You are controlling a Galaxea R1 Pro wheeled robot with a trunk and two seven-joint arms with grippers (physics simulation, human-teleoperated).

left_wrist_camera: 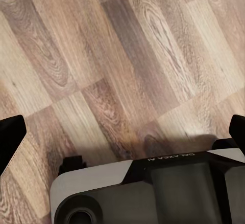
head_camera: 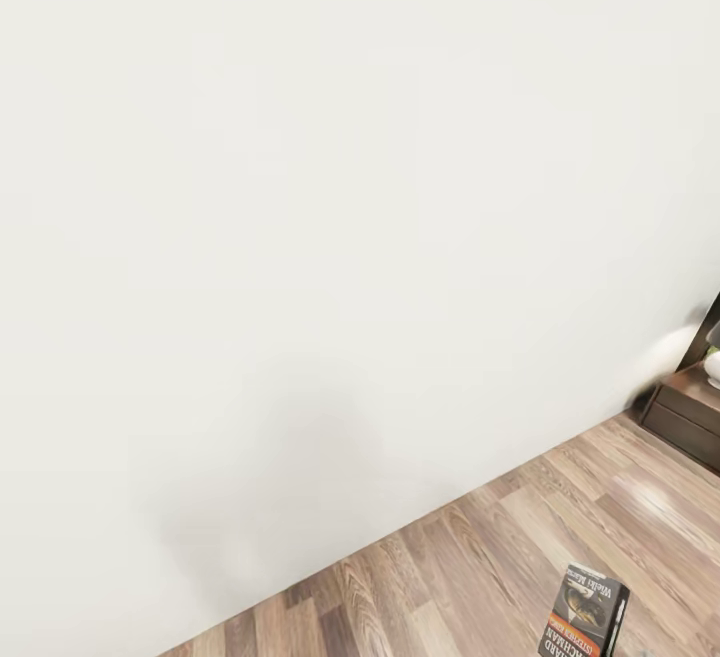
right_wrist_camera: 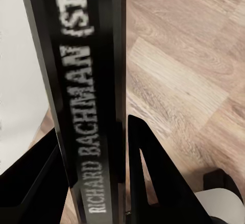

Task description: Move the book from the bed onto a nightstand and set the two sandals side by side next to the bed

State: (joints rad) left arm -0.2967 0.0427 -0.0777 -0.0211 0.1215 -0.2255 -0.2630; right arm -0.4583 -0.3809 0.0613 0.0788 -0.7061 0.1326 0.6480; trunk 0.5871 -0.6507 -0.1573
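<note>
Right gripper [right_wrist_camera: 97, 183] is clamping the book [right_wrist_camera: 84, 96] by its spine, fingers [right_wrist_camera: 153, 178] pressing both sides; you're carrying it upright above the wood floor [head_camera: 480, 557], beside the white wall [head_camera: 300, 187]. Left gripper [left_wrist_camera: 127, 137] is hanging with fingers apart over floor. Nightstand [head_camera: 690, 412] is sitting near the wall.

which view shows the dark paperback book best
The right wrist view: the dark paperback book is close up, its spine lettering "RICHARD BACHMAN" readable, clamped in the right pincer. The head view catches its cover small at the bottom edge.
</note>
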